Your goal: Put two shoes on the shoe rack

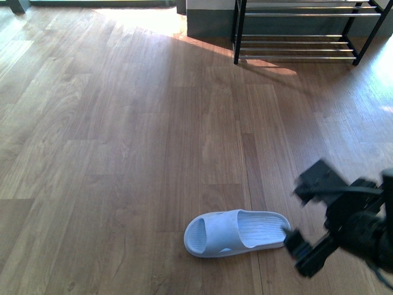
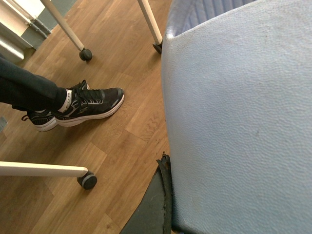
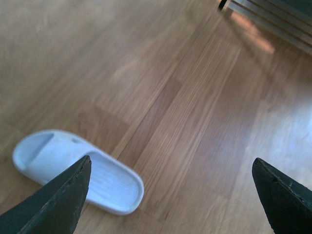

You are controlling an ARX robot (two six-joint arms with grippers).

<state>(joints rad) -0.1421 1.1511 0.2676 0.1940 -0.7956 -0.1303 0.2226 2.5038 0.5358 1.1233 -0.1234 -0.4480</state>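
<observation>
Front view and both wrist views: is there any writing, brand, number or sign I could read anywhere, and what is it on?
No readable text anywhere.
On the pale blue sandal on the floor: no print shows.
On the second sandal, close up in the left wrist view: plain pebbled surface, no lettering.
On the black sneakers on a person's feet: pale side markings, too small to read.
On the shoe rack: no label shows.

Pale blue slide point(image 1: 236, 232) flat on floor; second slide point(image 2: 239, 122) aloft; rack point(image 1: 295, 37) far off.
</observation>
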